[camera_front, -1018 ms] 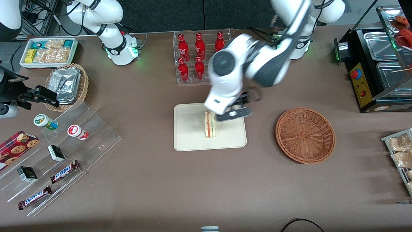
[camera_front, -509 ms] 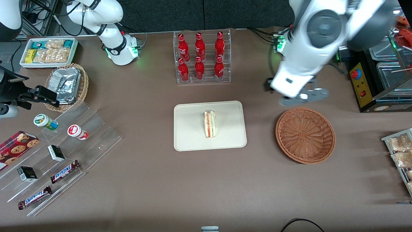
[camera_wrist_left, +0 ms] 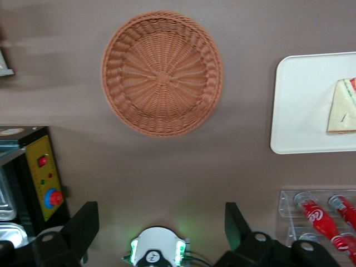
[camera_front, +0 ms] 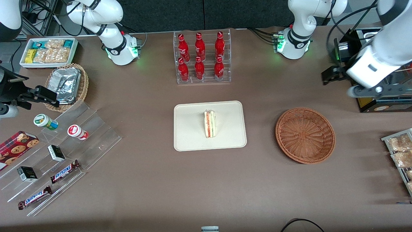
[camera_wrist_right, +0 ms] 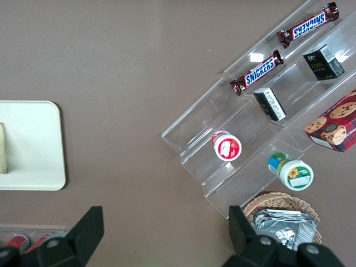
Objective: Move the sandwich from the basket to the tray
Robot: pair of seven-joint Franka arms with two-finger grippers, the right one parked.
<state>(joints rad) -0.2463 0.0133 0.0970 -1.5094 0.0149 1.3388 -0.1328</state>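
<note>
The sandwich stands on its edge in the middle of the cream tray, its red and green filling showing. The reddish-brown wicker basket sits empty beside the tray, toward the working arm's end. My left gripper hangs high, farther from the front camera than the basket, next to the black food warmer. It is open and empty. The left wrist view shows its fingers wide apart around the gripper's middle, with the basket, tray and sandwich below.
A clear rack of red bottles stands farther from the front camera than the tray. The black food warmer and a rack of snack packets are at the working arm's end. A foil-packet basket and acrylic steps are at the parked arm's end.
My left gripper left the sandwich on the tray, rose, and swung away past the basket toward the working arm's end. The sandwich has stayed still.
</note>
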